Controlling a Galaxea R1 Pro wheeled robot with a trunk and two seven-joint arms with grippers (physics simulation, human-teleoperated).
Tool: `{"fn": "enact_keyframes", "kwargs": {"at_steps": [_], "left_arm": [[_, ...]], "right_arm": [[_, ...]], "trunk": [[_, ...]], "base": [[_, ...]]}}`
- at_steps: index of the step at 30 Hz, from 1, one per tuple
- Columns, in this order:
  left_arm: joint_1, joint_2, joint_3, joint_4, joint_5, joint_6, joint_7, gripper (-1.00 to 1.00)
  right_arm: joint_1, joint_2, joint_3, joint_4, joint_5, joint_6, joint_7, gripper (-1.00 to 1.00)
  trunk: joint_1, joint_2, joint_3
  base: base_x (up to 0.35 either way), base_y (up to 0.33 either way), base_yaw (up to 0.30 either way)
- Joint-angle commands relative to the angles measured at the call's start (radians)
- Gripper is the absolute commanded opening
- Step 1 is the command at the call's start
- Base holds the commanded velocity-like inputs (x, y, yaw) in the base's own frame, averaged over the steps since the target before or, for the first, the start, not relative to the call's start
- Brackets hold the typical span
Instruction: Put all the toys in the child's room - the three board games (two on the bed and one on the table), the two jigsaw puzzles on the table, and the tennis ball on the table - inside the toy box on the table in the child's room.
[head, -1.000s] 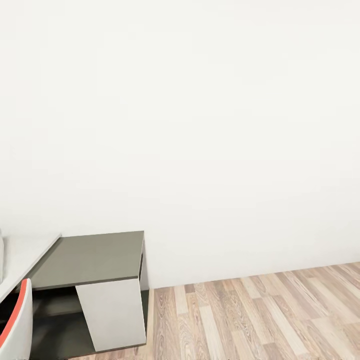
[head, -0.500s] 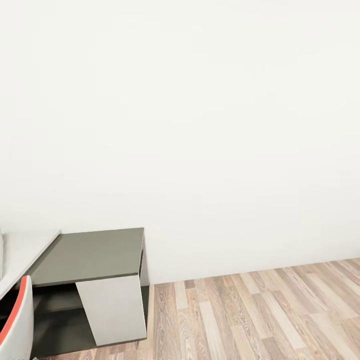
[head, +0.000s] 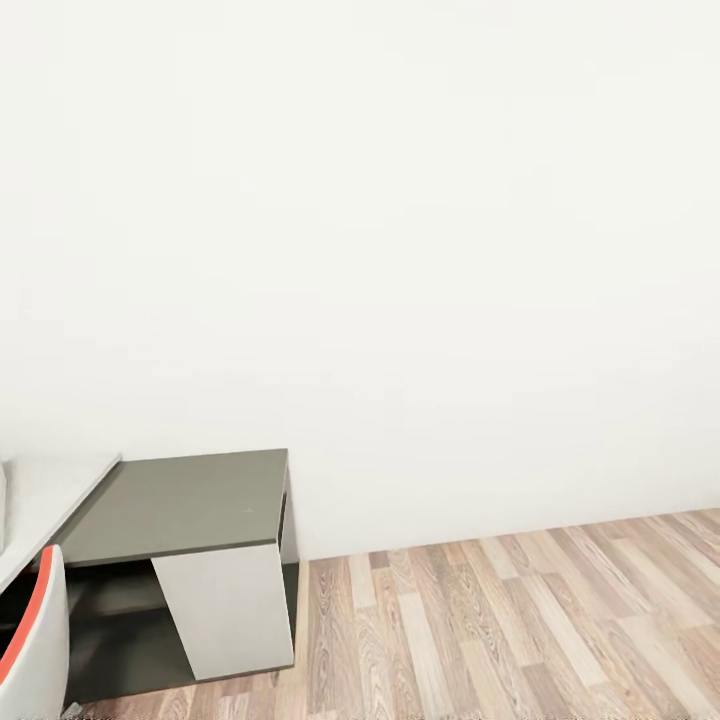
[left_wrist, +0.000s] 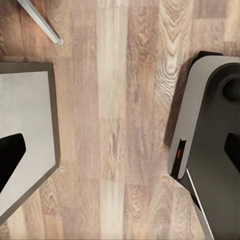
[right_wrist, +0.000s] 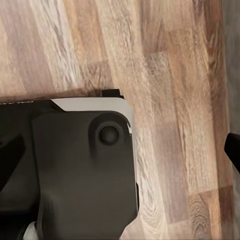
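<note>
A corner of the white table (head: 45, 490) enters the head view at the left edge. The toys, the toy box and the bed are out of view. My left gripper (left_wrist: 120, 157) hangs open above the wooden floor, its dark fingertips (left_wrist: 10, 155) wide apart with nothing between them. My right gripper (right_wrist: 120, 155) is open too, over my own dark base (right_wrist: 75, 170) and the floor, and holds nothing.
A low dark grey cabinet (head: 180, 505) with a white side panel stands against the blank wall, next to the table. A white chair with a red rim (head: 35, 640) is at the lower left. Wooden floor (head: 520, 620) stretches away to the right. A thin chair leg (left_wrist: 40, 22) shows near my left gripper.
The whole head picture has slid up a little, so the camera has moved; slightly more floor shows below the cabinet. Nothing in the room has moved.
</note>
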Motion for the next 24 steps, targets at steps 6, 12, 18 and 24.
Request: {"fn": "enact_keyframes", "kwargs": {"at_steps": [6, 12, 18, 24], "left_arm": [[-0.001, -0.001, -0.009, 0.003, 0.008, -0.005, -0.001, 1.00], [-0.001, -0.001, -0.009, 0.003, 0.008, -0.004, 0.000, 1.00], [-0.001, -0.003, -0.010, 0.003, 0.008, -0.003, 0.000, 1.00], [-0.001, -0.013, -0.009, 0.003, 0.008, -0.002, 0.000, 1.00]], "right_arm": [[0.000, -0.001, -0.008, 0.001, 0.010, -0.002, -0.003, 1.00], [0.000, 0.000, -0.008, 0.001, 0.010, -0.001, -0.003, 1.00], [0.001, 0.000, -0.008, 0.001, 0.010, 0.000, -0.003, 1.00], [0.009, 0.001, -0.008, 0.001, 0.011, 0.000, -0.003, 1.00]], "trunk": [[0.000, -0.001, -0.010], [0.000, -0.001, -0.020], [0.000, -0.001, -0.030], [0.000, -0.001, -0.040]], "base": [[0.000, 0.000, 0.000], [0.000, 0.000, 0.000], [0.000, 0.000, 0.000], [0.000, 0.000, 0.000]]}}
